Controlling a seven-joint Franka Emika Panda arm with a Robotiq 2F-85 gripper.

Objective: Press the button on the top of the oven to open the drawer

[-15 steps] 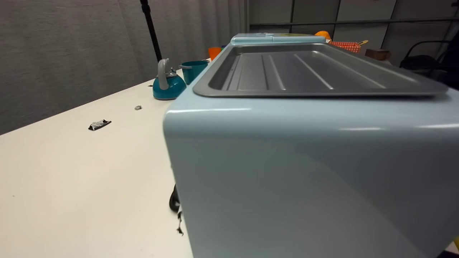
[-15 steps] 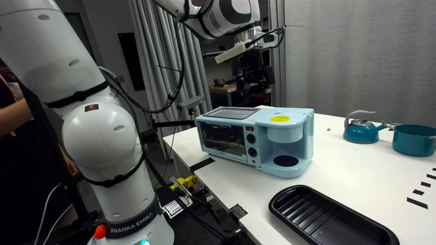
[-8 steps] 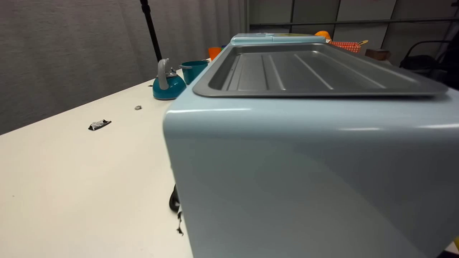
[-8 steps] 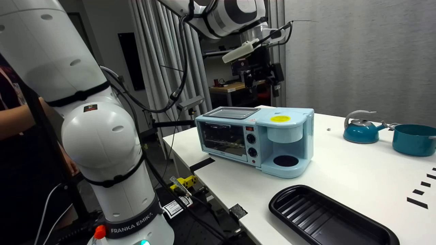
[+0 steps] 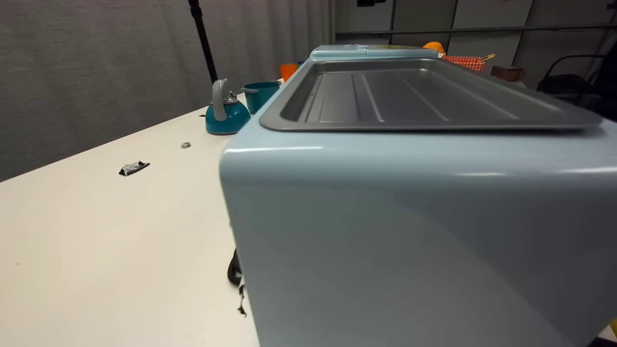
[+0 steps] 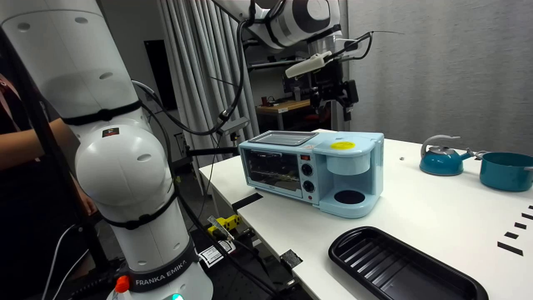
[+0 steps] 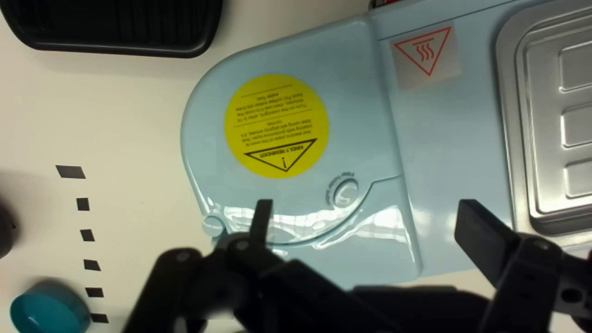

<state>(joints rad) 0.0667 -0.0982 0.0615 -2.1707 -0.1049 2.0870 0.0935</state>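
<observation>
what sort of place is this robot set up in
Most likely a robotics lab: a Franka arm stands beside a white table with a row of black marks, and grey curtains hang behind.

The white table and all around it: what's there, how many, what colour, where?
Flat table: one, white, all views
Large boxy oven: one, pale blue, on table
Ribbed metal tray: one, grey, atop oven
Round button: one, pale blue, oven top
Round sticker: one, yellow, oven top
Round knobs: two, black, oven front
Ribbed rectangular pan: one, black, on table
Rounded kettle: one, teal, on table
Round pot: one, teal, near kettle
Flat strips: several, black, on table
Fabric curtains: at least two, grey, background
Cup-shaped object: one, orange, background
Person, partly hidden: one, dark-clothed, picture edge
Jointed robot arm: one, white, beside table
Two-fingered end effector: one, black, open, above oven
</observation>
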